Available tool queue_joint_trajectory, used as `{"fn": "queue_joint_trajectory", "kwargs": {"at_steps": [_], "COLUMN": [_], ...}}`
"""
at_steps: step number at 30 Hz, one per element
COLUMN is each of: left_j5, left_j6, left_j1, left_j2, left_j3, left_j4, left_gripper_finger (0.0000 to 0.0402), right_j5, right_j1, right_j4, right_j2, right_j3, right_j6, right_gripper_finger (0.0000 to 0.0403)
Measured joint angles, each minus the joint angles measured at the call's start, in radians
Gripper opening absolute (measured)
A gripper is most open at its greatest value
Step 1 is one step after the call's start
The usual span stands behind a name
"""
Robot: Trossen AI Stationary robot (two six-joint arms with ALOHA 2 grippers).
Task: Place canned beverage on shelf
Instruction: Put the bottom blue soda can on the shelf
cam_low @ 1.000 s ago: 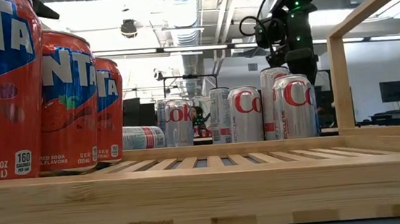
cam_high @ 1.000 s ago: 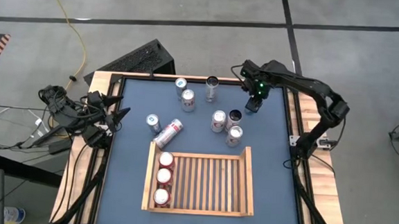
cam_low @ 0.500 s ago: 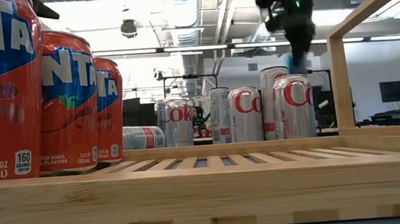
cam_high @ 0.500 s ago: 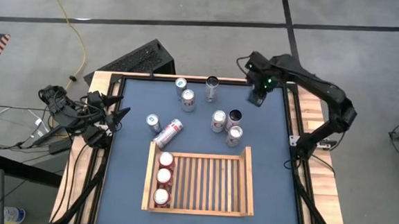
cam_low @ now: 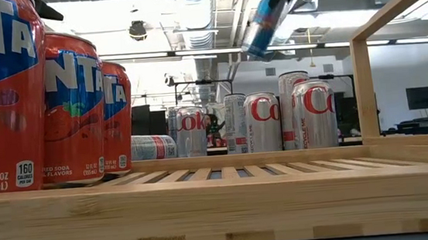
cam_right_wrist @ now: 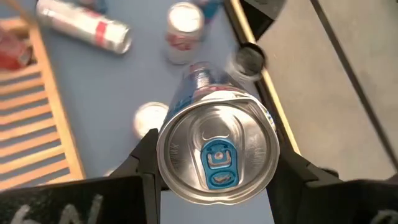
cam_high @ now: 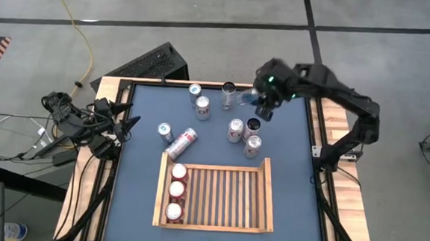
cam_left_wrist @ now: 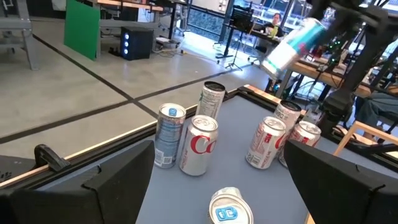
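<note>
right gripper (cam_high: pixel 259 102): clamped on a blue can (cam_right_wrist: pixel 214 152), tilted in the air over far-right table | left gripper (cam_left_wrist: pixel 217 180): wide apart, far-left table edge | shelf (cam_high: pixel 266 206): three red cans (cam_high: pixel 176 191) at left end

On my overhead feed the shelf (cam_high: pixel 214 197) sits at the near middle of the surface (cam_high: pixel 286 185), with three cans (cam_high: pixel 175 190) standing in a row along its left end. Behind it stand loose cans (cam_high: pixel 235 129) (one lies tipped over (cam_high: pixel 183 142), just off the shelf's far-left corner). My right tool (cam_high: pixel 265 101) holds a can (cam_high: pixel 251 98) tilted above the far group.
</note>
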Motion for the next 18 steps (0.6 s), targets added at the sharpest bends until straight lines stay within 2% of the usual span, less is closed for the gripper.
{"fn": "queue_joint_trajectory", "kwargs": {"at_steps": [3, 8, 11, 16, 18], "left_j5": [0.0, 0.0, 0.001, 0.028, 0.027], "left_j6": [0.0, 0.0, 0.0, 0.0, 0.0], "left_j1": [0.0, 0.0, 0.0, 0.0, 0.0], "left_j2": [0.0, 0.0, 0.0, 0.0, 0.0], "left_j3": [0.0, 0.0, 0.0, 0.0, 0.0], "left_j4": [0.0, 0.0, 0.0, 0.0, 0.0], "left_gripper_finger": [0.0348, 0.0348, 0.0348, 0.0348, 0.0348], "right_j5": [0.038, 0.038, 0.031, 0.032, 0.02], "right_j1": [0.095, 0.223, 0.283, 0.353, 0.374], "right_j4": [0.002, 0.006, -0.012, -0.139, -0.111], "right_j2": [0.061, 0.21, 0.322, 0.506, 0.508], "right_j3": [0.014, 0.107, 0.212, 0.433, 0.384], "right_j6": [0.0, -0.001, -0.036, -0.056, -0.066], "right_gripper_finger": [0.017, 0.017, 0.017, 0.017, 0.017]}}
